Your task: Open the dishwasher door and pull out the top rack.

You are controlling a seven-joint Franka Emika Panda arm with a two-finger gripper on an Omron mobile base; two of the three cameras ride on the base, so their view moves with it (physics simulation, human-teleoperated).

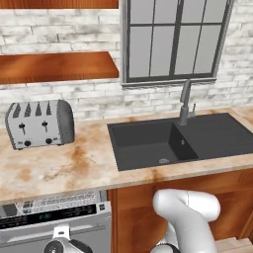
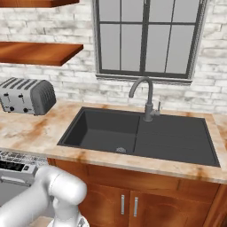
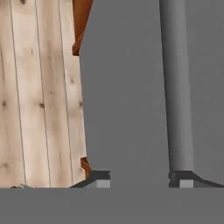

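Hand view: gripper point(image 3: 142, 180) open, fingertips point(image 3: 99, 178) spread against the grey dishwasher door point(image 3: 127, 96), its bar handle point(image 3: 177, 83) just above the right tip; pale plank floor point(image 3: 39, 96) lies alongside. Left base view: door's black control strip point(image 1: 49, 216) sits below the counter's point(image 1: 59, 168) edge, tilted ajar, top rack point(image 1: 54, 201) wire visible behind it. Beyond: toaster point(image 1: 39, 123), sink point(image 1: 148, 141), faucet point(image 1: 186, 101).

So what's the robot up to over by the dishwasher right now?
The white arm is reaching low in front of the dishwasher door, to the left of the sink. In the hand view its pincer faces the grey panel, one tip by the bar handle, gripping nothing. The door seems tipped open slightly, with the top rack peeking out under the counter, not pulled out yet.
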